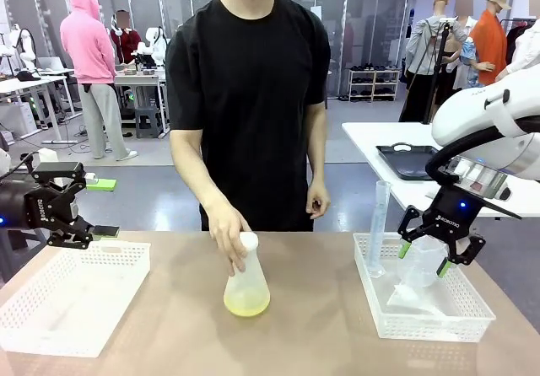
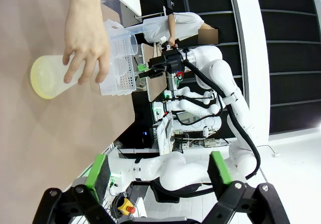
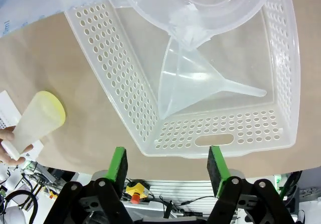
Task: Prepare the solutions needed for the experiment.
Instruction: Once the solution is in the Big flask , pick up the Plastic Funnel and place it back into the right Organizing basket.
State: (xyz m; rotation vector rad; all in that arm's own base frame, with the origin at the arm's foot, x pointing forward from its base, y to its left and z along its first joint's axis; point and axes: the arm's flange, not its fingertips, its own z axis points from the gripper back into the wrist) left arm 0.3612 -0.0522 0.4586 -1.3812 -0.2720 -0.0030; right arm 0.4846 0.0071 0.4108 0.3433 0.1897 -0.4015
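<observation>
The solution is a shallow pale yellow layer (image 1: 246, 308) in the bottom of a frosted conical flask (image 1: 247, 285) at the table's middle. A person's hand (image 1: 228, 233) holds the flask by its neck. The same yellow layer shows in the left wrist view (image 2: 42, 78) and in the right wrist view (image 3: 50, 106). My right gripper (image 1: 423, 260) hangs open over the right white basket (image 1: 439, 325), with a clear beaker (image 3: 200, 3) just beyond its fingertips. My left gripper (image 1: 103, 208) is open and holds nothing, above the far edge of the left basket (image 1: 51, 308).
In the right basket a tall graduated cylinder (image 1: 380, 228) stands at the far left corner, and a clear funnel (image 3: 200, 83) lies on its floor. The person stands at the far side of the table. Bare tabletop lies around the flask.
</observation>
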